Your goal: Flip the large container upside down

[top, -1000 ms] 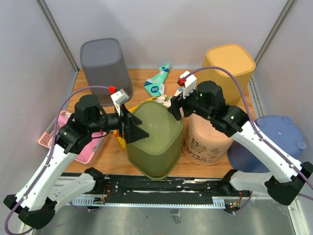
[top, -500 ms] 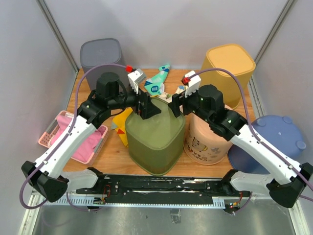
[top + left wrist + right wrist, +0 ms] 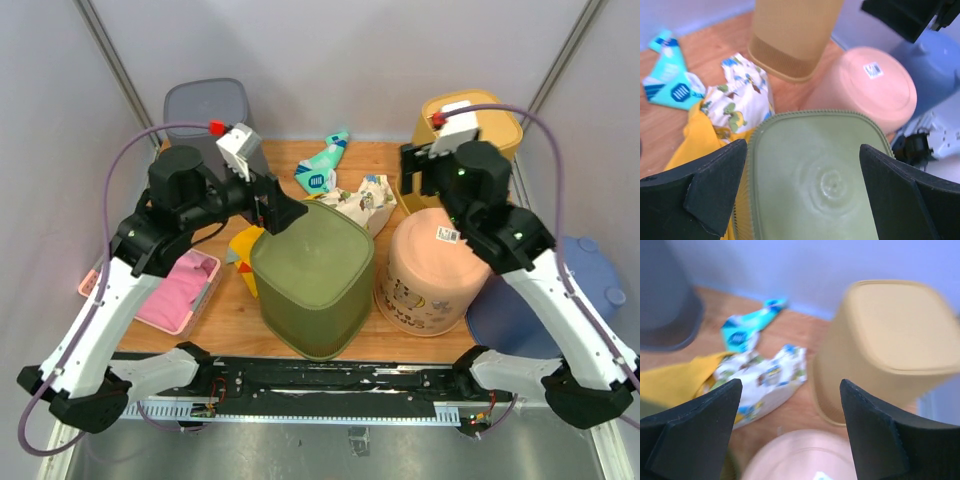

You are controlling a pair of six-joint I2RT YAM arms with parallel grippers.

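The large olive-green container (image 3: 312, 275) stands bottom up on the wooden table, in the middle near the front edge. Its flat base with a round moulding mark fills the left wrist view (image 3: 820, 185). My left gripper (image 3: 275, 210) is open and empty, just above the container's back left edge, its fingers (image 3: 715, 190) spread less wide than the base. My right gripper (image 3: 415, 180) is open and empty, raised above the gap between the pink container (image 3: 430, 270) and the yellow container (image 3: 480, 125). In the right wrist view this gripper (image 3: 790, 390) holds nothing.
A grey container (image 3: 205, 115) stands at the back left and a blue one (image 3: 570, 290) at the right edge. A pink basket (image 3: 100, 285) with pink cloth is at the left. A teal packet (image 3: 322, 165) and patterned cloth lie behind the green container, and yellow cloth at its left side.
Both grippers have let go of the green container and pulled away, the left up and back, the right up toward the back right. The container went from tilted to standing bottom up.
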